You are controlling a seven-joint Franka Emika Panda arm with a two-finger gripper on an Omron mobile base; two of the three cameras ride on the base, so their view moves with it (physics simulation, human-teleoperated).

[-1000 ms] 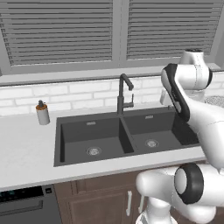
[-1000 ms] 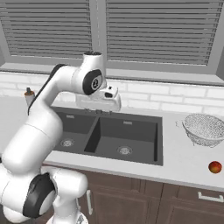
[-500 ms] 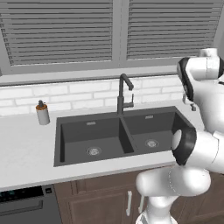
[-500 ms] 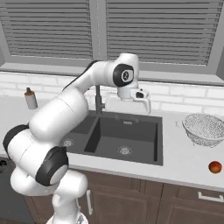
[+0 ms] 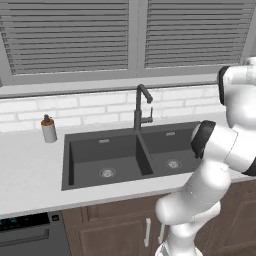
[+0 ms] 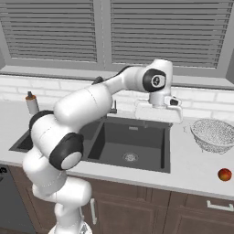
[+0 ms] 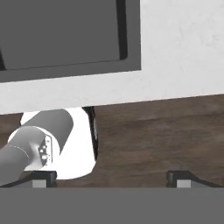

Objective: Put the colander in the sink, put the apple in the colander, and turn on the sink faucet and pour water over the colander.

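Note:
The speckled white-and-grey colander [image 6: 215, 134] stands upright on the counter right of the dark double-basin sink [image 6: 130, 139]. Near the counter's front edge, further right, lies the small red apple [image 6: 224, 174]. My gripper [image 6: 160, 119] hangs above the right rim of the sink, left of the colander and apart from it. In the hand view the gripper [image 7: 111, 177] is open with nothing between its fingertips [image 7: 43, 177], and a corner of the sink [image 7: 61, 35] shows at upper left. The sink faucet [image 5: 141, 107] rises behind the divider between the basins. No water runs from it.
A small grey soap dispenser [image 5: 48, 129] stands on the counter left of the sink. White counter [image 7: 183, 52] lies under the hand, with brown cabinet fronts [image 7: 153, 140] below its front edge. A brick backsplash and shuttered windows close off the back.
The arm has swung right, carrying the open hand from above the middle of the sink to its right rim, closer to the colander. Colander and apple lie where they were.

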